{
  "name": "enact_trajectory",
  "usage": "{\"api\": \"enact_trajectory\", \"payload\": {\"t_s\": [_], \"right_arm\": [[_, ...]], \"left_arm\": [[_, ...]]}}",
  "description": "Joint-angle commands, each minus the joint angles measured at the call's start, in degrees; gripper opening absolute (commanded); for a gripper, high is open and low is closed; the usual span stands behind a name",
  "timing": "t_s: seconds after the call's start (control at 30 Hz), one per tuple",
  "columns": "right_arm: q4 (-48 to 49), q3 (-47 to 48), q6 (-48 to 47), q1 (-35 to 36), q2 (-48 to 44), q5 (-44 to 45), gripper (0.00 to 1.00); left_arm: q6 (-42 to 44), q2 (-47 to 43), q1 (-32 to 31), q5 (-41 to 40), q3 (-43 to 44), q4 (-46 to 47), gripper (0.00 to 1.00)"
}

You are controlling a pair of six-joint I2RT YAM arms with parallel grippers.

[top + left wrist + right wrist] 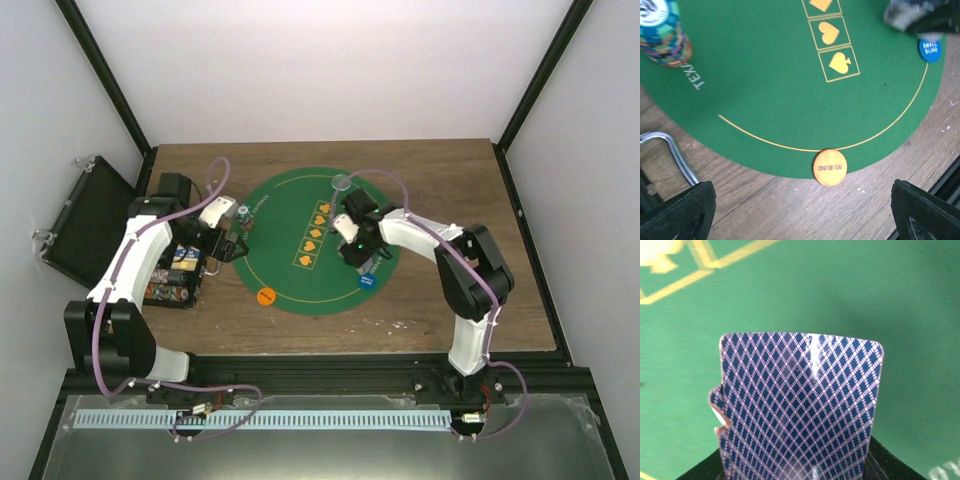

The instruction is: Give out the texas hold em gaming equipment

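Observation:
A small stack of blue diamond-backed playing cards (pixel 800 405) stands bowed between the jaws of my right gripper (pixel 356 252), which is shut on it just above the green felt mat (pixel 290 270). One card edge sticks out on the left of the stack. A blue disc (pixel 366 281) marked SMALL BLIND lies on the mat right by that gripper. An orange BIG BLIND disc (pixel 829 167) sits on the mat's near rim. A clear disc (pixel 342 182) rests at the far rim. My left gripper (pixel 232 245) hovers open at the mat's left edge, holding nothing.
A stack of poker chips (pixel 662 32) stands on the mat's left side. An open tray of chips (pixel 180 270) and a black case (pixel 85 215) lie left of the mat. A chrome handle (pixel 670 150) shows beside my left fingers (pixel 677 210).

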Motion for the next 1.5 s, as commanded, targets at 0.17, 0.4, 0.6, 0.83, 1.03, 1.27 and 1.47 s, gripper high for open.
{"api": "enact_trajectory", "payload": {"t_s": [0.17, 0.4, 0.6, 0.83, 1.03, 1.27, 1.47], "right_arm": [[0.3, 3.4, -7.0, 13.6, 1.4, -4.9, 0.4], [0.9, 5.3, -9.5, 19.3, 4.4, -7.6, 0.4], [2.4, 4.1, -11.1, 22.1, 5.7, -8.7, 0.54], [4.6, 3.4, -10.9, 22.2, 6.7, -5.4, 0.73], [5.3, 2.9, -9.7, 22.2, 3.3, -6.0, 1.0], [9.7, -0.6, -6.1, 21.6, -10.2, -12.3, 1.0], [8.8, -7.1, -0.4, 13.1, -22.8, -23.1, 1.0]], "left_arm": [[0.9, -0.7, 4.7, 3.1, 2.7, -1.0, 0.97], [1.6, -0.8, 4.9, 3.0, 3.1, -1.6, 0.97], [2.0, -0.6, 4.8, 3.2, 3.2, -1.9, 0.97], [3.3, -0.6, 4.8, 5.4, 3.1, -2.8, 0.97], [6.8, -0.4, 3.3, 8.1, 4.2, -4.3, 0.97], [14.2, 0.8, -1.0, 12.5, 9.1, -5.2, 1.0], [26.0, 0.8, -9.4, 16.0, 8.7, -5.4, 1.0]]}}
